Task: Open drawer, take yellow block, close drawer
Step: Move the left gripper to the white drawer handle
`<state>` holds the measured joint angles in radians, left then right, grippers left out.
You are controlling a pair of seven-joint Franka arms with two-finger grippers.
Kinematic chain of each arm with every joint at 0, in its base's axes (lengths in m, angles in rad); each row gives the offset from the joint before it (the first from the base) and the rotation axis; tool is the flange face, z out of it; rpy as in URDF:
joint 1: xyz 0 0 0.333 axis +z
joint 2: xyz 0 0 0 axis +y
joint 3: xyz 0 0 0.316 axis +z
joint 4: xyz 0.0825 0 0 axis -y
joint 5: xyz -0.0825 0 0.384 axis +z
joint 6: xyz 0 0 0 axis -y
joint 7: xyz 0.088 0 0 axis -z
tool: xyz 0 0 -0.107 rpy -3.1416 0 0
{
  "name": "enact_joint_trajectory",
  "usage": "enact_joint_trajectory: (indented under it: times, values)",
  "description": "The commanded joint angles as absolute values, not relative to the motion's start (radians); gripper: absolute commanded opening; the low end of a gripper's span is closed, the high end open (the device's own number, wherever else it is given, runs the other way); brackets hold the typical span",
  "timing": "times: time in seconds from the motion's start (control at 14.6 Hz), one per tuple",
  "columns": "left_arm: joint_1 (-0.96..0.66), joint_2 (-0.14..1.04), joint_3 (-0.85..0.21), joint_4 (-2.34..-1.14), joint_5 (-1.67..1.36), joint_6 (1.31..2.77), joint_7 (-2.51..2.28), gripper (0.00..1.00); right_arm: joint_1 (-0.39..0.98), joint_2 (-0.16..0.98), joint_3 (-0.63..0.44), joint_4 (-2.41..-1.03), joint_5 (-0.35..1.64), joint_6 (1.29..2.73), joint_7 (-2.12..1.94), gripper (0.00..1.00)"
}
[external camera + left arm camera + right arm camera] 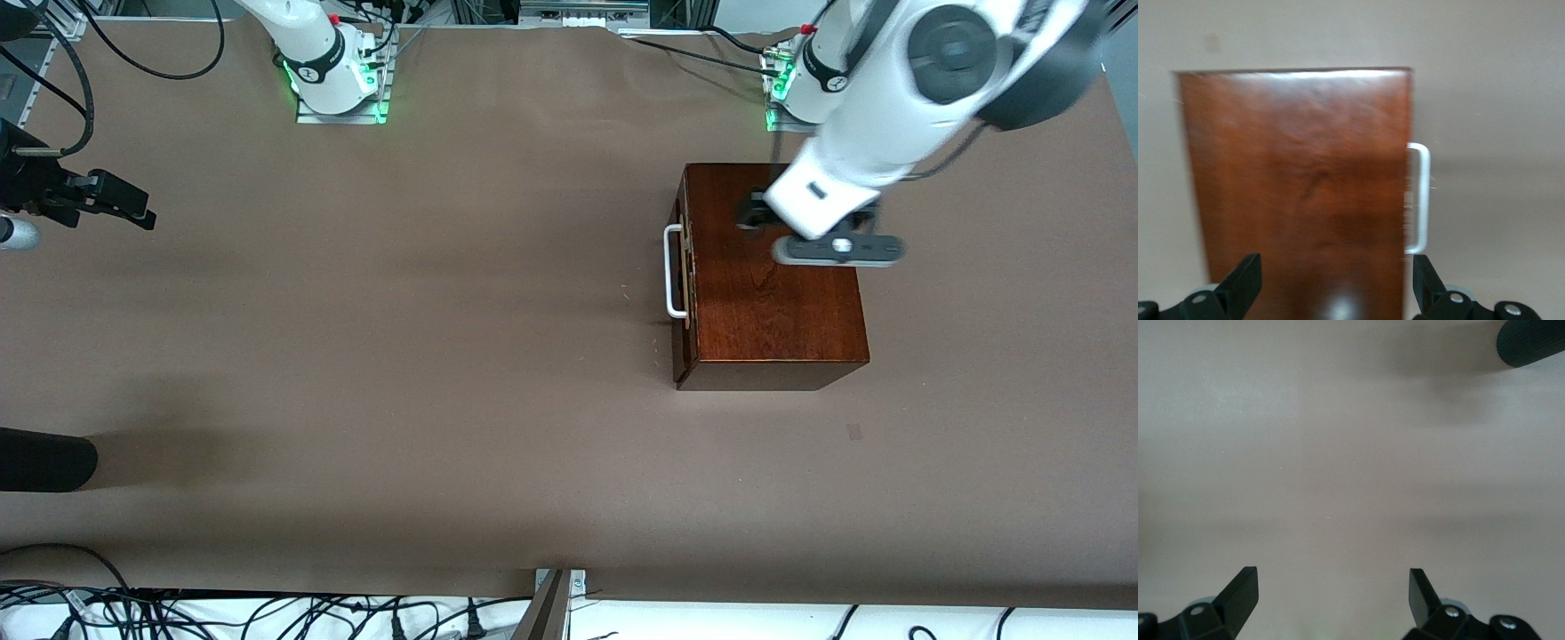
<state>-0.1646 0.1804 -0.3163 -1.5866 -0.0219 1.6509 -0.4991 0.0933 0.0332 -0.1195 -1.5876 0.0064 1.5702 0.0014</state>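
Dark mahogany box (773, 293) sits on the brown table (400, 356) toward the left arm's end, near that arm's base. Drawer (683, 276) is fully pushed in, its reddish-brown front flush with the box and facing the right arm's end of the table; white U-shaped handle (673, 271) stands out from the front. Yellow block not visible in any view. Left gripper (1333, 283) hangs over the top of the box, fingers spread wide, nothing between them; in the left wrist view the box lid and handle (1421, 200) show between the black fingertips (1241, 280). Right gripper (1333, 597) is over bare table at the right arm's end, waiting, jaws likewise wide apart and empty. A black rounded object (44, 460) lies at the table edge below it
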Motion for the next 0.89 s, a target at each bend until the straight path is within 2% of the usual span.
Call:
enact_joint_trajectory:
  times: [0.0,0.48,0.82]
  values:
    - [-0.251,0.311,-0.331,-1.470,-0.032,1.629,-0.616,1.00,0.084,0.031,-0.117,-1.577,0.014,1.571,0.008,1.00]
    - [-0.391,0.515,-0.327,-1.459,0.062,1.752,-0.653,1.00,0.084,0.031,-0.115,-1.577,0.011,1.569,0.008,1.00]
    - [-0.445,0.558,-0.327,-1.466,0.155,1.767,-0.692,1.00,0.084,0.029,-0.117,-1.577,0.012,1.566,0.008,1.00]
